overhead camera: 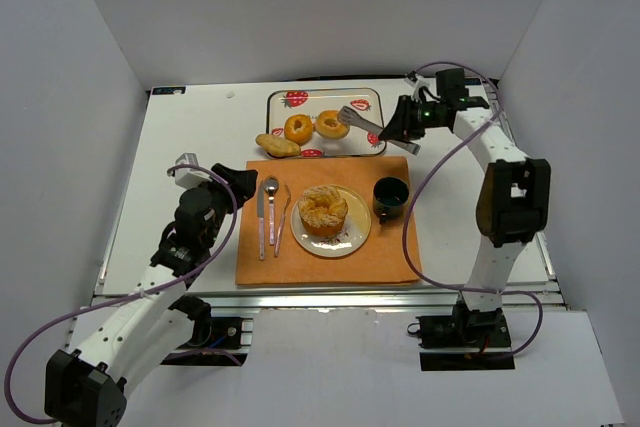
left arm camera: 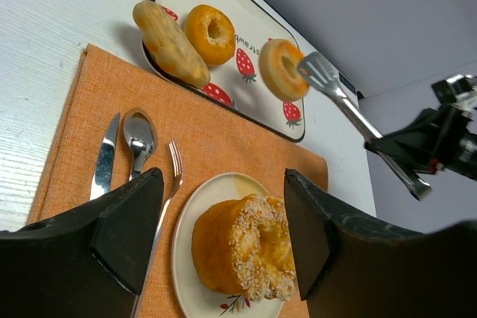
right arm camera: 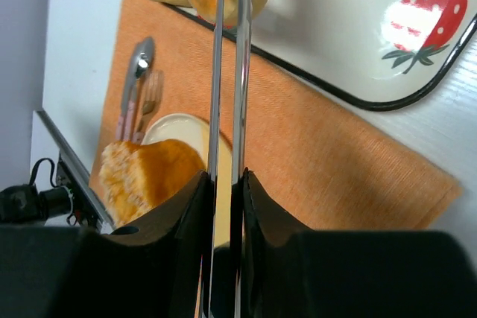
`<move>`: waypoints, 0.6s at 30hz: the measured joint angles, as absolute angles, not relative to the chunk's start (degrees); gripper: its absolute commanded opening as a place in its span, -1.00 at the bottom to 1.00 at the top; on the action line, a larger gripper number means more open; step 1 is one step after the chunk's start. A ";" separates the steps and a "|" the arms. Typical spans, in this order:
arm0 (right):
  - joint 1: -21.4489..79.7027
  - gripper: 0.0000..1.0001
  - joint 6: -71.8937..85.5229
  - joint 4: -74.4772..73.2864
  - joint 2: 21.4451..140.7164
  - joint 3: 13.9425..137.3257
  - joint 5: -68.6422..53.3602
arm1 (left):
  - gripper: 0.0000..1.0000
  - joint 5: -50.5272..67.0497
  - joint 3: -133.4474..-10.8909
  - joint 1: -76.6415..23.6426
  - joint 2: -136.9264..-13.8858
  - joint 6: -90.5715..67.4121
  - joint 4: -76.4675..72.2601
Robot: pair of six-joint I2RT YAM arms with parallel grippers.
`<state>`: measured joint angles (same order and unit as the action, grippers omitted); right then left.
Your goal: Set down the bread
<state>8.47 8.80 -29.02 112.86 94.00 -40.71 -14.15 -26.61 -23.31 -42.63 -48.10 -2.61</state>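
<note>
Right jaws clamp tongs [overhead camera: 368, 126] pinching a bread ring [overhead camera: 330, 125]; left jaws gape wide

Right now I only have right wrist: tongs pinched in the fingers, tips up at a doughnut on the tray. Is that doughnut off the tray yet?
Observer: Left wrist shows the doughnut roughly level at the head of the tongs. It has cleared the strawberry tray.
Operator: Anything right of the plate?
Observer: A dark cup stands on the orange placemat, just right of the plate.
Operator: Left arm?
Observer: The left gripper is open and empty, near the placemat's left edge.
</note>
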 measured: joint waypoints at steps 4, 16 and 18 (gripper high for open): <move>7.68 -1.00 5.61 -29.02 104.84 89.86 -44.42 | 0.49 -14.17 -26.61 -23.31 -42.13 -48.10 -2.63; 10.28 -1.00 -22.98 -46.06 82.06 67.29 -55.20 | 0.49 -14.11 -25.54 -23.31 -41.69 -48.12 -4.32; 10.33 -1.00 -25.54 -48.01 80.36 64.47 -54.72 | 0.48 -13.96 -25.52 -23.31 -41.85 -48.12 -4.84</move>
<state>10.33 -25.54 -48.01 80.36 64.47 -54.72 -13.96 -25.52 -23.31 -41.85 -48.12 -4.84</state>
